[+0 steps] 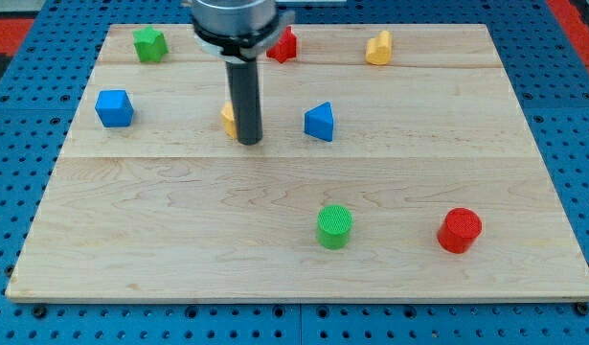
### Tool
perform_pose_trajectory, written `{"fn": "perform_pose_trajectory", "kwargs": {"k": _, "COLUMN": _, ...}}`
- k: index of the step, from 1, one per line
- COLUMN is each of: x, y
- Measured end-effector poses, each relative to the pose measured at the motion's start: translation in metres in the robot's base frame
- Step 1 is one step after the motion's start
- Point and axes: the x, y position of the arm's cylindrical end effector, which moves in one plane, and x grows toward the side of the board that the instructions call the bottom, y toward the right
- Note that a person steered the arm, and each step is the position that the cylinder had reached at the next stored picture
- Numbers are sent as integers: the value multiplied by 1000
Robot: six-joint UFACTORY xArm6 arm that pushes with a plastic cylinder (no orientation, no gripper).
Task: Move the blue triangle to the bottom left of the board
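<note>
The arm carried no gripper, so there was nothing to open, close or grasp; it ended in a straight dark rod. My tip [249,142] rested on the wooden board [179,240] in the upper middle area. It stood directly in front of a yellow block [228,118], which it largely hid; contact between the two could not be confirmed, and that block's shape could not be made out.

The blue triangle [319,122] lay upright on the board, near the tip on the view's right, with a clear gap of bare wood between them. It sat in the upper half of the board, close to centre. Its faces looked clean and intact.

No containers were present. The board held the remaining blocks as follows: a blue cube [114,108] at the view's left; a green block [149,44] at the top left; a red block [283,45] at the top, partly behind the arm housing; a yellow block [378,47] at the top right; a green cylinder [334,226] and a red cylinder [459,230] toward the bottom right, well apart from the tip.
</note>
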Motion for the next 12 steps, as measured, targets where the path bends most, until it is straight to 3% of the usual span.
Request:
{"fn": "perform_pose_trajectory", "kwargs": {"k": 3, "x": -23, "y": 66}}
{"fn": "perform_pose_trajectory", "kwargs": {"k": 4, "x": -49, "y": 88}}
{"fn": "perform_pose_trajectory", "kwargs": {"k": 5, "x": -36, "y": 121}}
{"fn": "perform_pose_trajectory", "kwargs": {"k": 7, "x": 54, "y": 18}}
{"fn": "perform_pose_trajectory", "kwargs": {"k": 8, "x": 25, "y": 61}}
{"fn": "perform_pose_trajectory", "kwargs": {"k": 9, "x": -13, "y": 69}}
{"fn": "perform_pose_trajectory", "kwargs": {"k": 10, "x": 27, "y": 122}}
{"fn": "perform_pose_trajectory", "kwargs": {"k": 11, "x": 75, "y": 104}}
{"fn": "perform_pose_trajectory", "kwargs": {"k": 12, "x": 73, "y": 24}}
